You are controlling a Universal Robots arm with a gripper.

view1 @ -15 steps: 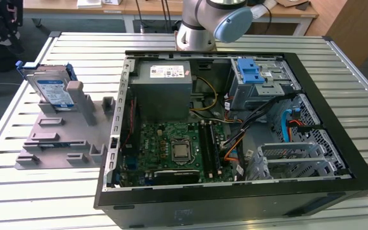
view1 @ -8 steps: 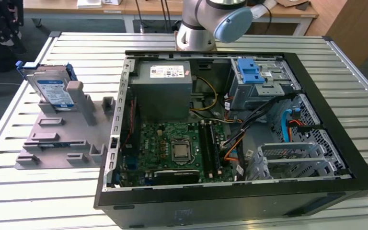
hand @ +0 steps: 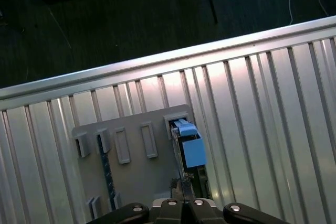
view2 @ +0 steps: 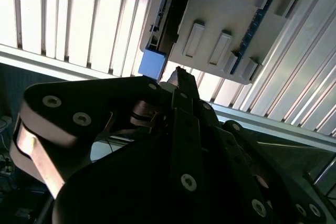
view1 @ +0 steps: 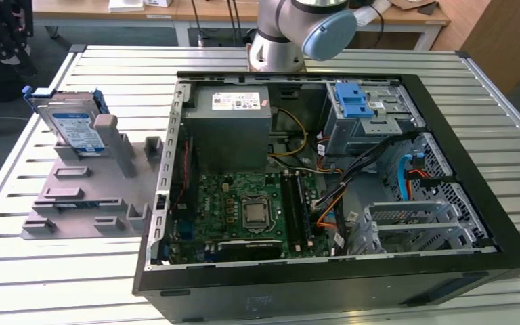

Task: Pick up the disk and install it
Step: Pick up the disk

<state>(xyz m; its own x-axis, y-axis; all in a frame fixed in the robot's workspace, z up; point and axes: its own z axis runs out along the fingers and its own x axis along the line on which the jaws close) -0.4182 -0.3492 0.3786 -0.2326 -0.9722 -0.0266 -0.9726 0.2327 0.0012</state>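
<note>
The disk [view1: 75,128], silver with a white-and-blue label and blue rails, stands upright in a slot of a grey holder [view1: 79,196] at the exterior view's left. Both wrist views look down on it edge-on, with the blue rail end of the disk [hand: 190,148] uppermost and the disk [view2: 164,22] still seated in the holder [view2: 226,14]. My gripper [hand: 184,190] hangs above the disk's end, apart from it and holding nothing. Its black fingers meet in the second wrist view, where the gripper [view2: 180,74] shows over the blue rail end.
An open computer case [view1: 332,169] lies at the middle of the slatted metal table [view1: 61,271], with a drive cage and blue latch [view1: 355,101] at its far corner. A thin blue-edged strip [hand: 107,171] stands in another holder slot. The table's edge [hand: 157,69] runs close by.
</note>
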